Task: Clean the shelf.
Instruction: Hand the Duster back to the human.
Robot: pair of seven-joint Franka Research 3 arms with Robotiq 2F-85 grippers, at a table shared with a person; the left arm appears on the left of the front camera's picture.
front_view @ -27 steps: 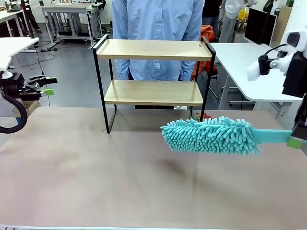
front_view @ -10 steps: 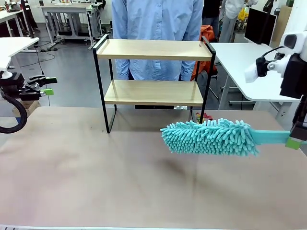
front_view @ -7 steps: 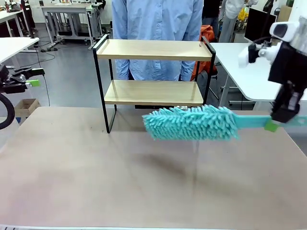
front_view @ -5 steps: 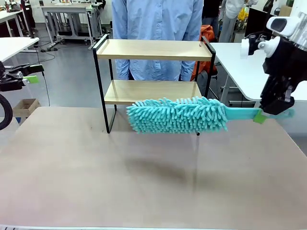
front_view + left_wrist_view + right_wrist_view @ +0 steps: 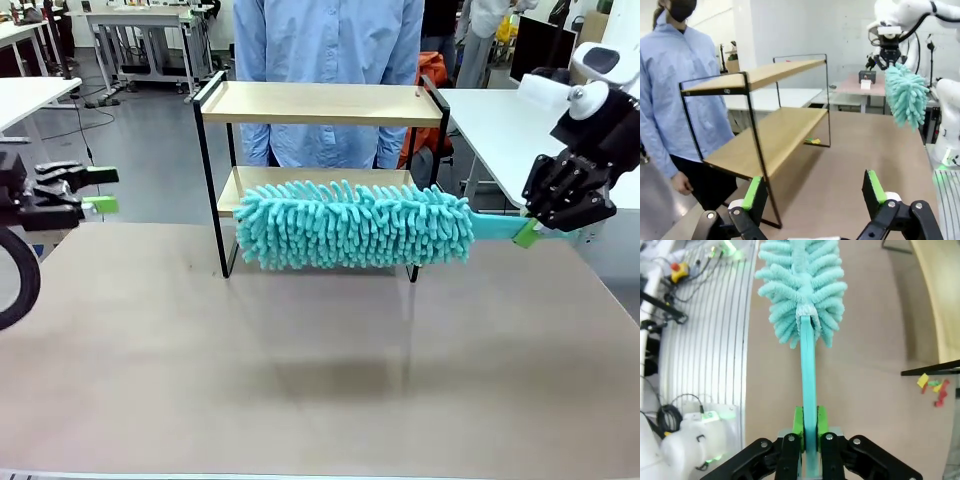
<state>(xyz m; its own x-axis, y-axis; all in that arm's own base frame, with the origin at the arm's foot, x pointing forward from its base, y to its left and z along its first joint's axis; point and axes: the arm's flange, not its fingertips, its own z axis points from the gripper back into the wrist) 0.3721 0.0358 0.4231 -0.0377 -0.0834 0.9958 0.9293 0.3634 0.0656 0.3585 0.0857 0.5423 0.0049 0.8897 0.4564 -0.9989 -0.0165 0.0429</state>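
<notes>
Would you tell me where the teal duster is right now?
In the front view, the teal duster hangs above the table before the shelf, level with its lower board, handle clamped in the right gripper.

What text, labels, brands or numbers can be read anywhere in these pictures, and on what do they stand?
None can be read.
The shelf has bare wooden boards with no print.
The duster and its handle carry no marking.
The right gripper, shut on the duster handle, shows no lettering.
The left gripper, open, shows none either.
The small white card on the far table is too small to read.
</notes>
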